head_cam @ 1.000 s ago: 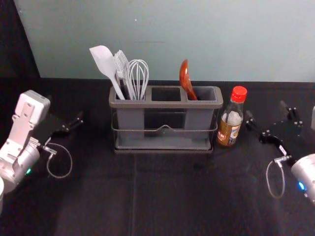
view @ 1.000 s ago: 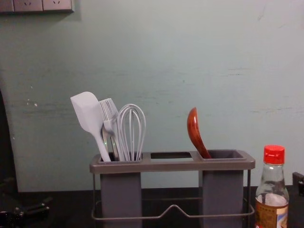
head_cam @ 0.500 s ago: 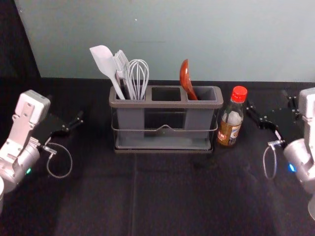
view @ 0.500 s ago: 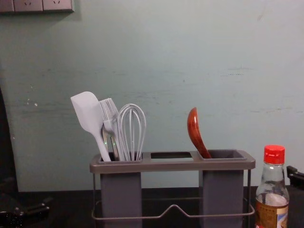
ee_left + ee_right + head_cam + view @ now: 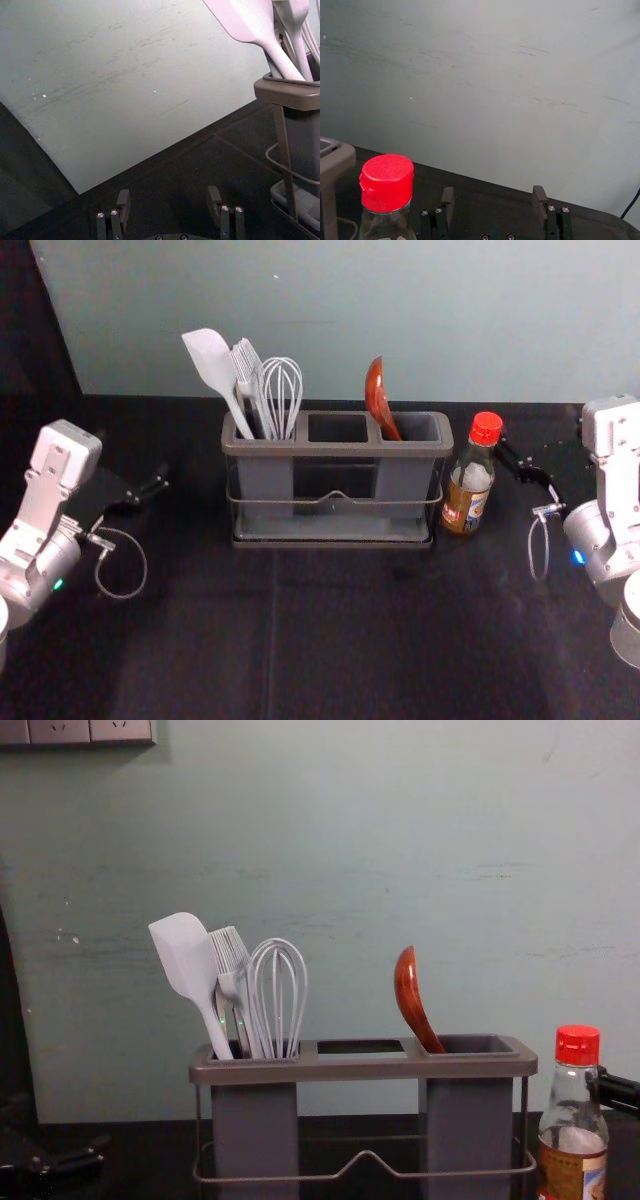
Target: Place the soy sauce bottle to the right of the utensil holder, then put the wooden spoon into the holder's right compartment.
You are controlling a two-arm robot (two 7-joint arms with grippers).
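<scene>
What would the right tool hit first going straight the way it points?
Probably the back wall, though depth is unclear. The open right tool faces it across the dark table; the soy sauce bottle stands just beside that line.

The spoon [image 5: 410, 995] is glossy wood, the bottle [image 5: 573, 1108] (red-capped) smooth glass

There's a broad stretch of open tabletop [image 5: 340, 640] in front of the utensil holder [image 5: 335, 451], and passing room left of it, before the left pincer [image 5: 131, 460]. Off its right end the soy sauce bottle [image 5: 468, 485] leaves just a narrow slot, with the right pincer [image 5: 541, 435] near the bottle's outer side. From above, the spatula [image 5: 210, 360], fork [image 5: 245, 365] and whisk [image 5: 281, 430] crowd its left compartment, while the wooden spoon [image 5: 376, 395] leaves room in the right one.
</scene>
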